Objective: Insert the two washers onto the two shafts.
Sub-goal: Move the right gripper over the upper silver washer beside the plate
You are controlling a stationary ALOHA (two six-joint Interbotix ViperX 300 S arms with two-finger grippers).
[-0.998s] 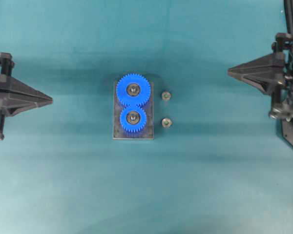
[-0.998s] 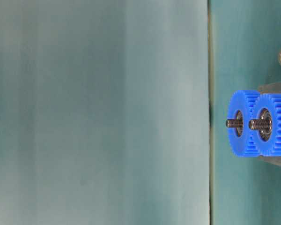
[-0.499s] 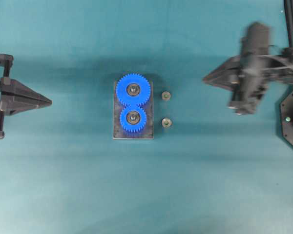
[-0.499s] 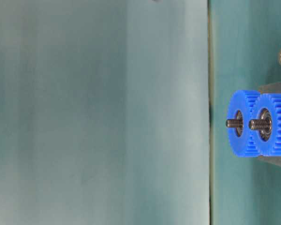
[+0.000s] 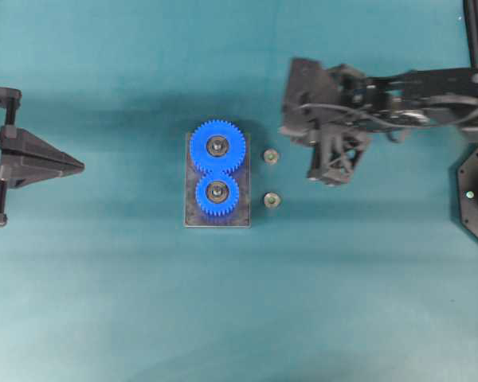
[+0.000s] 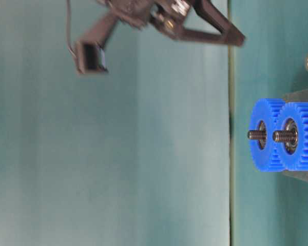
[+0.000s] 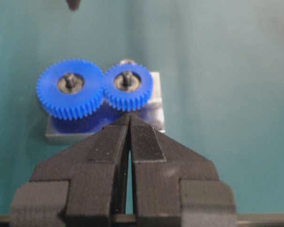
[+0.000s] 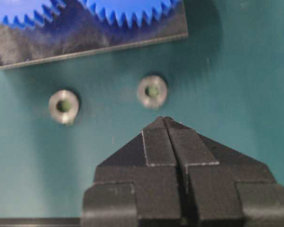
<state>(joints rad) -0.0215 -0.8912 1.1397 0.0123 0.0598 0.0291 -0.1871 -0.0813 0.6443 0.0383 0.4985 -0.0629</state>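
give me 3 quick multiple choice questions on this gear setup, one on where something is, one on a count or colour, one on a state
1. In the overhead view, the washers lie where relative to the base plate?
A. on top of it
B. on the cloth to its right
C. to its left

2. How many blue gears are there?
A. one
B. two
C. three

3. The right tool is
A. shut and empty
B. holding a washer
C. wide open

Key: 1 B, upper washer and lower washer sit beside the plate; 2 B, large gear meshes with small gear; 3 A, fingers meet.

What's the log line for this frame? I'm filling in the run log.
phase: approach | right gripper: shut, near washers | left gripper: shut, idle | washers: both on table | shafts: bare
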